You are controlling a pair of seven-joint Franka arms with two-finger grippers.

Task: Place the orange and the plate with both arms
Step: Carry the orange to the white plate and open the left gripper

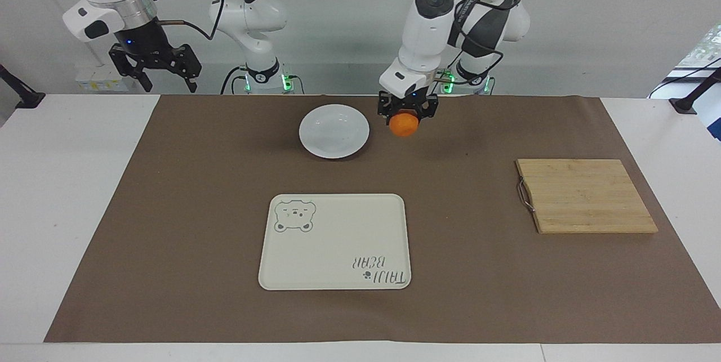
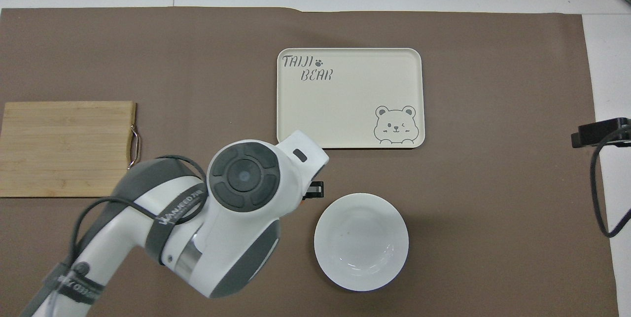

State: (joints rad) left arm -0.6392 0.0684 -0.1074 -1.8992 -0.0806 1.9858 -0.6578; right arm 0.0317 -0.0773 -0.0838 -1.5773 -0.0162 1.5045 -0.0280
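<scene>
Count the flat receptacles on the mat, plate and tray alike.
2: the white plate lies nearer the robots; the bear-print tray lies farther out. Nothing else seems hidden.

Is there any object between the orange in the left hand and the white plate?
No. The left hand holds the orange in the air beside the plate, and only bare brown mat lies between them. The right hand waits.

Orange (image 1: 404, 125): we see a small round bright-orange fruit, held in the air just beside the plate, over the brown mat.
Plate (image 1: 334, 130): we see it round, glossy white, shallow, lying flat and bare.
</scene>
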